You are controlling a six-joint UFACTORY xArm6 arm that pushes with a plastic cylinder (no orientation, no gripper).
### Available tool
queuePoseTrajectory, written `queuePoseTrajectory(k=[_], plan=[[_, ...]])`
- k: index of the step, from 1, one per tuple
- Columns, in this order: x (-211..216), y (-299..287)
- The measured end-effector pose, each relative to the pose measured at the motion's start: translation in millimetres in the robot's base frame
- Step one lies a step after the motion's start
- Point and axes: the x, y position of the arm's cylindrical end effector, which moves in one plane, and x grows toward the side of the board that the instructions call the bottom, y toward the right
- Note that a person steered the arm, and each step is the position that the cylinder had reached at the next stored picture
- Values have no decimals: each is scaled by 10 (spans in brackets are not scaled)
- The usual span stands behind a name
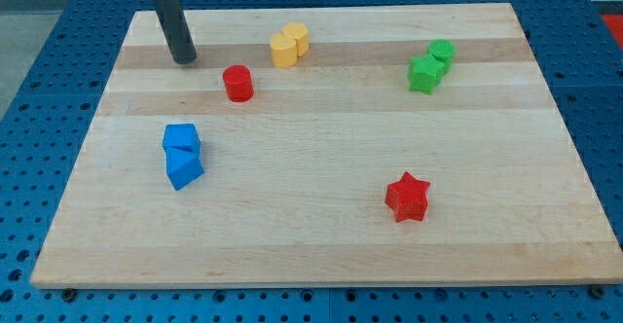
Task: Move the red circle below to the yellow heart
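- While my tip (184,59) rests on the board (321,255) near the view's top left corner, it touches no block; being a bare rod, it has no jaws to open or close, and it holds nothing.
- Just to the view's right of the tip and a little lower stands the red circle (238,83), near it but clearly apart from it.
- Below both, toward the view's left edge, two blue blocks (182,154) lie touching each other, well out of the line between tip and circle.
- Farther right and higher, the yellow heart (283,50) sits touching a second yellow block (297,38); the circle lies below it and off to its left.
- My judgement: the circle needs a short push toward the view's right, so the tip, already on its left side, looks well placed.
- A red star (407,197) and two green blocks (430,65) stand well apart on the right.
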Motion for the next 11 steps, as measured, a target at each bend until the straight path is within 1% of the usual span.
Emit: queuePoseTrajectory(k=[1,2,3,4,6,8,10,11], plan=[[136,80],[188,313],[196,713],[336,821],[418,774],[653,635],[842,635],[1002,667]])
